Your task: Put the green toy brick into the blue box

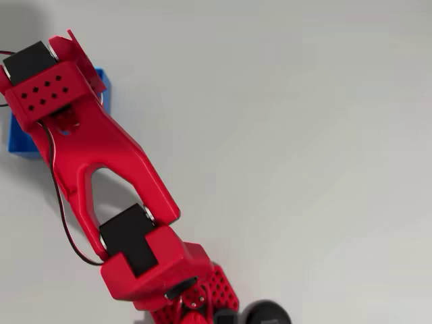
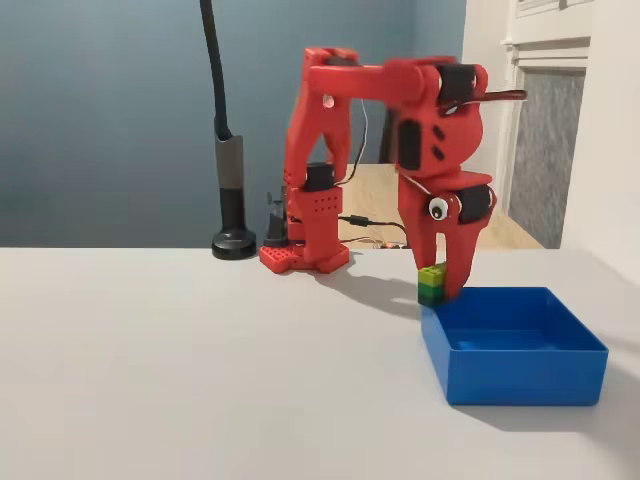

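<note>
Overhead, my arm hides most of the blue box [image 1: 20,138]. In the fixed view, the gripper [image 2: 441,285] clasps the green toy brick [image 2: 431,284] just above the box's far-left rim; I'd carry it further inward before letting go.
</note>
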Robot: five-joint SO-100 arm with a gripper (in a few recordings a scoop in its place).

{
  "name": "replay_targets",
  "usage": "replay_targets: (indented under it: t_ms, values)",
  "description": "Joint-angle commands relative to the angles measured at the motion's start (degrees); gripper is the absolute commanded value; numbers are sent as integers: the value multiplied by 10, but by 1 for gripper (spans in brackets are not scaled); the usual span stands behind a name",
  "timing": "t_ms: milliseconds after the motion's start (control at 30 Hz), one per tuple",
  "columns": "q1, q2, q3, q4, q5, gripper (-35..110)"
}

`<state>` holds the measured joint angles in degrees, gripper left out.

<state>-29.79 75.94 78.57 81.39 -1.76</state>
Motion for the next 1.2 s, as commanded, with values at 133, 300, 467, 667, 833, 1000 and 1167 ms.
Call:
replay_targets:
  t_ms: [133,300,467,667,833,1000,1167]
  values:
    - [-16,3,-71,-1,-34,0]
    - [-40,2,-108,7,-52,0]
    - [-62,1,-98,7,-41,0]
    - [-69,1,-62,3,-17,5]
    - [-69,1,-44,-1,-20,21]
    - [-66,1,-47,0,-21,22]
    - [-62,2,-58,4,-18,12]
